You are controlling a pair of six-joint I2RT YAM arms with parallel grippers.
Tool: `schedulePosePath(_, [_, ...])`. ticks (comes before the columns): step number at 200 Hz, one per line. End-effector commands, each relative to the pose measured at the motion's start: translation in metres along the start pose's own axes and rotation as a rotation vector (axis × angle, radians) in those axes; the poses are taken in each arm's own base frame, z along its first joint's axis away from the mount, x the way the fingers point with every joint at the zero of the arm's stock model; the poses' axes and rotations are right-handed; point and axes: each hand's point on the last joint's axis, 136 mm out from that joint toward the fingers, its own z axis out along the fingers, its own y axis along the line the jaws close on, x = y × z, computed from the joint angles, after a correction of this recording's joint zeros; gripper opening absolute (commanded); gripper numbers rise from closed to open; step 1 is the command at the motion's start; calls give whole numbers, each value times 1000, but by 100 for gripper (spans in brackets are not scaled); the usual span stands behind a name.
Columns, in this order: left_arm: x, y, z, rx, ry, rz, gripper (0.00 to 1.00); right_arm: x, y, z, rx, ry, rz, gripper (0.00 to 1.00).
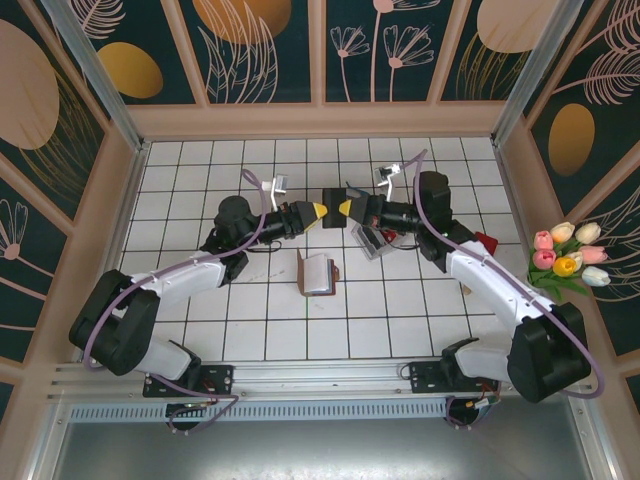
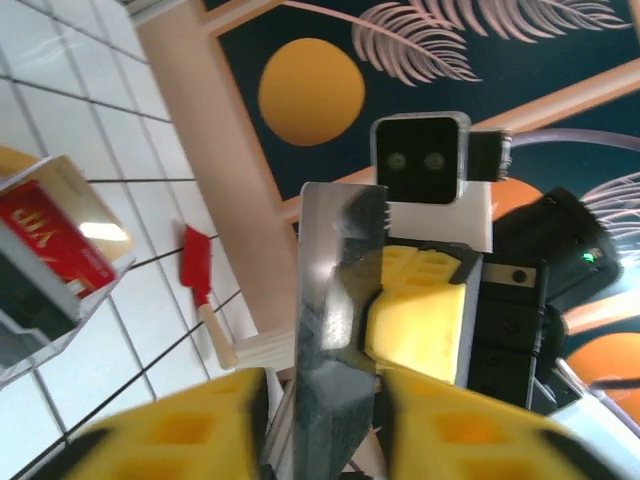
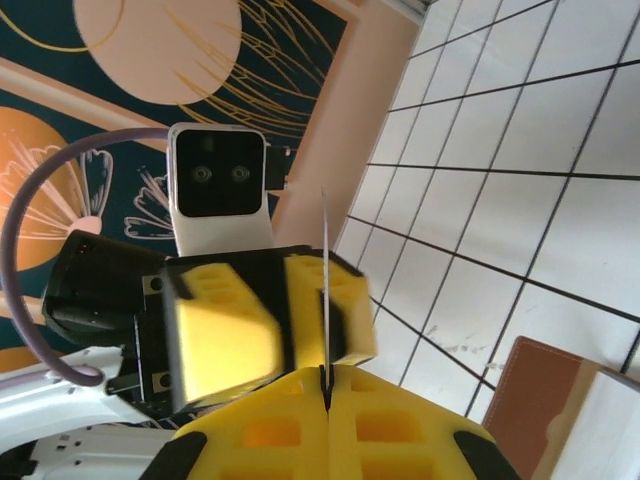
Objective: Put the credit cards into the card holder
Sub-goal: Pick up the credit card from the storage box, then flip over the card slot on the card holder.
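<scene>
Jaws of the right gripper [image 3: 326,395] are pressed together at the bottom centre of its wrist view. They pinch a thin silvery-grey rectangular plastic card [image 3: 325,290], seen edge-on as a fine vertical line rising out of the seam between the yellow fingers.

In the left wrist view the same card [image 2: 335,300] shows its broad face at centre frame. Its lower end sits between the blurred yellow fingers of the left gripper [image 2: 325,405] along the bottom edge. Those fingers stand only narrowly apart, and whether they press on the card I cannot tell.

From above, the left gripper [image 1: 318,212] and right gripper [image 1: 345,208] meet tip to tip at the centre of the frame, with the card [image 1: 331,208] bridging them over the white tiled table [image 1: 200,330].

A reddish-brown leather bifold wallet [image 1: 318,272] lies part-open just below that meeting point, apart from both grippers. Its corner shows at the lower right of the right wrist view [image 3: 540,395].

A small clear plastic box [image 1: 370,241] sits just right of centre. In the left wrist view it is at the left edge, holding a red card [image 2: 50,240] with a tan card [image 2: 85,195] behind it.

A red-bladed tool with a pale wooden handle [image 2: 197,270] lies left of centre in that view.
</scene>
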Motion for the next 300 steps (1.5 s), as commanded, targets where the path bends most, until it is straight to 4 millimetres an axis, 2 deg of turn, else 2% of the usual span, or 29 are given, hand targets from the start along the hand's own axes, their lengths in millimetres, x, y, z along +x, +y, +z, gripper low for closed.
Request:
schedulePosePath(1, [-6, 23, -8, -170, -29, 32, 64, -3, -25, -8, 209, -43, -42, 3])
schedulePosePath(22, [-2, 85, -42, -561, -50, 74, 78, 9, -71, -18, 496, -77, -35, 4])
schedulePosePath(30, [2, 102, -57, -671, -49, 77, 81, 20, -78, -15, 537, -62, -38, 4])
schedulePosePath(39, [10, 112, -68, -731, -35, 80, 82, 34, -85, -9, 567, -37, -42, 4])
schedulePosePath(57, [27, 125, -77, -800, -2, 85, 85, 59, -94, 6, 603, 19, -41, 4])
schedulePosePath(88, [45, 145, -82, -889, 56, 87, 84, 81, -97, 26, 613, 80, -42, 4])
schedulePosePath(116, [53, 151, -71, -857, 109, 76, 83, 97, -113, 34, 690, 125, -27, 3])
schedulePosePath(149, [61, 159, -61, -838, 160, 62, 78, 105, -129, 29, 803, 151, -33, 3])
schedulePosePath(166, [65, 168, -64, -861, 180, 62, 73, 111, -137, 27, 831, 171, -23, 3])
schedulePosePath(181, [69, 175, -67, -880, 191, 60, 63, 114, -140, 27, 839, 177, -17, 3])
schedulePosePath(205, [74, 182, -74, -906, 196, 60, 40, 115, -141, 32, 819, 173, -14, 4])
schedulePosePath(231, [79, 193, -81, -940, 201, 61, 22, 118, -142, 41, 771, 174, 7, 4])
schedulePosePath(273, [88, 205, -83, -944, 215, 41, 8, 124, -153, 46, 782, 185, 34, 4])
schedulePosePath(300, [92, 213, -86, -961, 216, 30, 6, 128, -163, 45, 811, 195, 50, 4])
